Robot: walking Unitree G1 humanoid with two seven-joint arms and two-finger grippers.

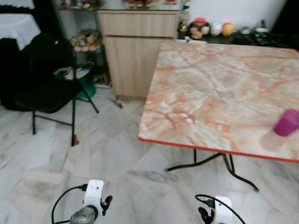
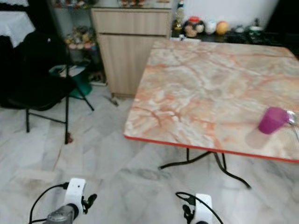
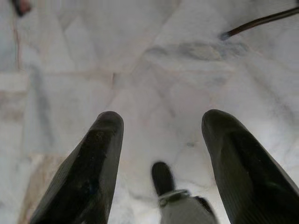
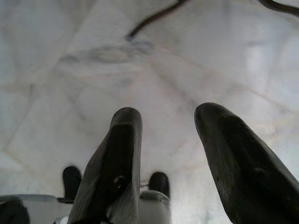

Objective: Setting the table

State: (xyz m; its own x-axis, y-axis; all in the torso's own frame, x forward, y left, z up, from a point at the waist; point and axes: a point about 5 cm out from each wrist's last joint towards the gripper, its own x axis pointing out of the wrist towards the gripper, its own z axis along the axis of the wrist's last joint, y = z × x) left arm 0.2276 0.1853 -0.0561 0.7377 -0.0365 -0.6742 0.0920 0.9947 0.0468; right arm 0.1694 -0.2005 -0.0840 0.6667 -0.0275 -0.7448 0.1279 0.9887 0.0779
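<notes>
A square table (image 1: 210, 88) with a pink marbled top and a red edge stands ahead to my right. On its near right part sits a purple cup (image 1: 286, 122), with a metal utensil (image 2: 294, 120) just beside it at the frame edge. Both arms hang low by my sides. My left gripper (image 3: 161, 123) is open over the pale floor, with nothing between its fingers. My right gripper (image 4: 168, 116) is open too, also empty above the floor.
A black folding chair (image 1: 46, 84) stands to the left. A wooden cabinet (image 1: 135, 51) is behind the table's far left corner. A dark sideboard (image 1: 224, 32) holds ornaments. The table's black legs (image 1: 224, 165) spread over the marble floor (image 1: 117, 158).
</notes>
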